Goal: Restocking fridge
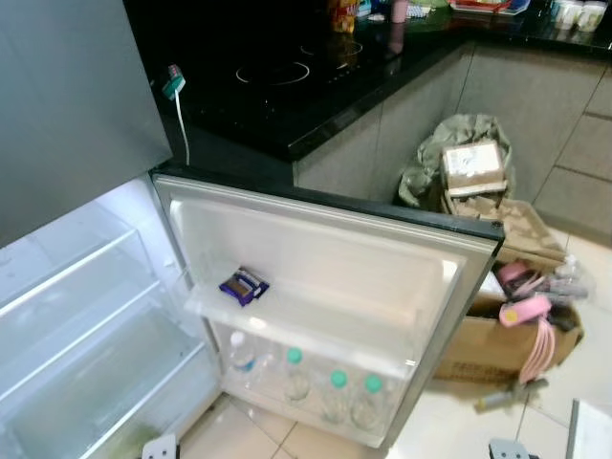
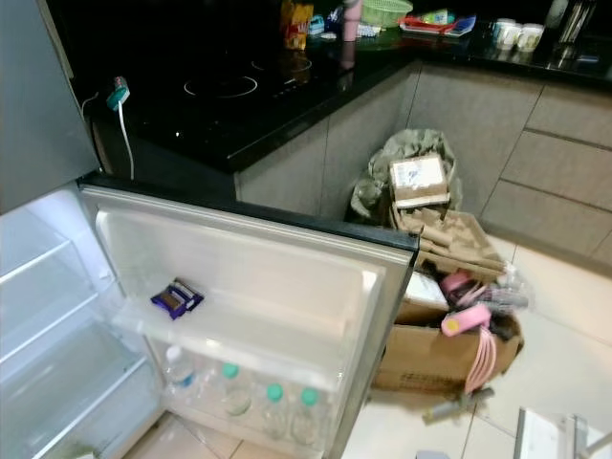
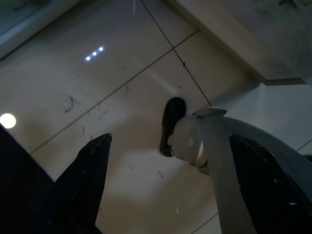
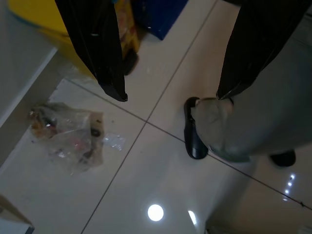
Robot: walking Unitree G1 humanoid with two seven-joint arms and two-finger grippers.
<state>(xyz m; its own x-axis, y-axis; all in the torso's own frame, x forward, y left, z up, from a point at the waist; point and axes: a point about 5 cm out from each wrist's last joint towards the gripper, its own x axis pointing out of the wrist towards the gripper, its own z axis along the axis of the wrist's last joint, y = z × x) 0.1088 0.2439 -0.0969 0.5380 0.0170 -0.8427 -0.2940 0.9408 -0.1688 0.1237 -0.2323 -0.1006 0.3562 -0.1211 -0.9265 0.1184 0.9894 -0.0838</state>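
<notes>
Fridge (image 1: 86,316) is standing open ahead, door shelf (image 1: 306,320) holding a snack pack (image 1: 243,285), bottles (image 1: 330,392) sitting below; left gripper (image 3: 165,185) and right gripper (image 4: 170,63) are hanging over floor tiles, fingers spread, empty; probably best fetching stock first, aiming for bare shelves

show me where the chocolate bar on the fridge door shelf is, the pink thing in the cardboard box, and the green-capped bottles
chocolate bar (image 1: 243,285), left eye view, middle of the wrapper
pink thing (image 1: 525,310), left eye view, its rounded body
green-capped bottles (image 1: 337,394), left eye view, the middle bottle's body
</notes>
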